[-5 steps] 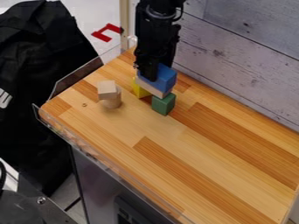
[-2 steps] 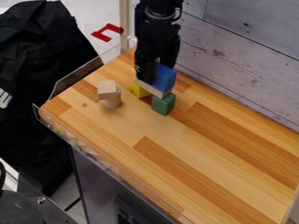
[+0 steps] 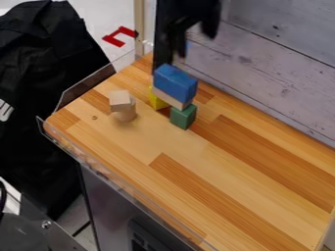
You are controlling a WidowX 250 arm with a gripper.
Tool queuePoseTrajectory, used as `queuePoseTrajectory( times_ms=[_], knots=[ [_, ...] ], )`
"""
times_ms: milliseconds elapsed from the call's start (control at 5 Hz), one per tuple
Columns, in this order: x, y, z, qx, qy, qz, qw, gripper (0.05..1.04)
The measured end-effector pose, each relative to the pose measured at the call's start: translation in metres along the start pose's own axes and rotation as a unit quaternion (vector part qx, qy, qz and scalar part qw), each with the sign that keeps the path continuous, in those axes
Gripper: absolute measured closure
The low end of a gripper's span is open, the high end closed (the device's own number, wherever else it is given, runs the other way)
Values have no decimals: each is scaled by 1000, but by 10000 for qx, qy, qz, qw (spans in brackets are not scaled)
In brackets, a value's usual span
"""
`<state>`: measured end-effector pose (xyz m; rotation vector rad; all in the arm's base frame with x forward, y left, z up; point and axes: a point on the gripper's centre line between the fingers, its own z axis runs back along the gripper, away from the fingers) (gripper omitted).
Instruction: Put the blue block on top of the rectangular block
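The blue block (image 3: pixel 175 84) lies on top of the pale rectangular block (image 3: pixel 171 99), which spans the yellow block (image 3: pixel 157 102) and the green cube (image 3: pixel 183 116) on the wooden worktop (image 3: pixel 222 176). Above, the black two-finger gripper (image 3: pixel 194 45) hangs with its fingers parted, nothing held between them

A pale block (image 3: pixel 120 99) sits on a cylinder (image 3: pixel 126 115).

From afar, I'm viewing my gripper (image 3: pixel 194 45) hanging, fingers apart, above the blue blk. (image 3: pixel 175 84), which is sitting atop the pale rect. blk. (image 3: pixel 171 99); yellow blk. (image 3: pixel 157 102) & green blk. (image 3: pixel 183 117) are standing below.
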<state>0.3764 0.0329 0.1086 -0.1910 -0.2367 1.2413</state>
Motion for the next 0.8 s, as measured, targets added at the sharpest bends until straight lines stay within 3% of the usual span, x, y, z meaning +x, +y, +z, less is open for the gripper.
queuePoseTrajectory(
  times_ms=[200, 400, 600, 800],
  knots=[
    [-27, -22, 28, 65, 416, -1188, 9920, 83],
    [-58, 8, 32, 757, 1413, -2167, 9630, 83],
    [-79, 55, 36, 1557, 2041, -3200, 9120, 83],
    [-87, 96, 30, 1673, 2587, -4373, 8449, 83]
  ],
)
